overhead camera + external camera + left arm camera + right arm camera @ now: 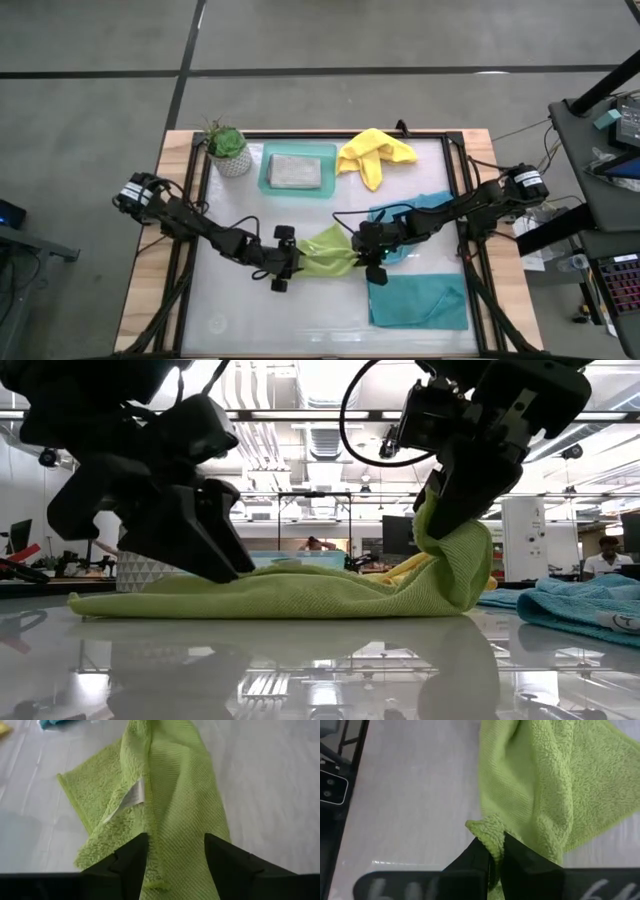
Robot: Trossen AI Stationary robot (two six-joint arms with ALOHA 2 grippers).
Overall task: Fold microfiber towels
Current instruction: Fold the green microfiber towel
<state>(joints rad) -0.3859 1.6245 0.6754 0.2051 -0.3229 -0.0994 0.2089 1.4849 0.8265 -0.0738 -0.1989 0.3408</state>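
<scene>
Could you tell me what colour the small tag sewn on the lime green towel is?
White tag; left wrist view shows it best.

lime green towel (170, 820): near end cut off by frame edge in left wrist view | its pinched corner hidden inside right gripper (496, 857) | grey towel (297, 171): folds too small to tell | teal towel (580, 608): cut off at frame edge, low view

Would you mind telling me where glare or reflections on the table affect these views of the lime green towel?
Low view: the glossy white tabletop mirrors the ceiling lights and both dark grippers under the lime green microfiber towel. High view: only a soft sheen on the table, towel colours read clearly. Left wrist view: the towel's small white label is bright. Right wrist view: mild sheen beside the towel.
</scene>
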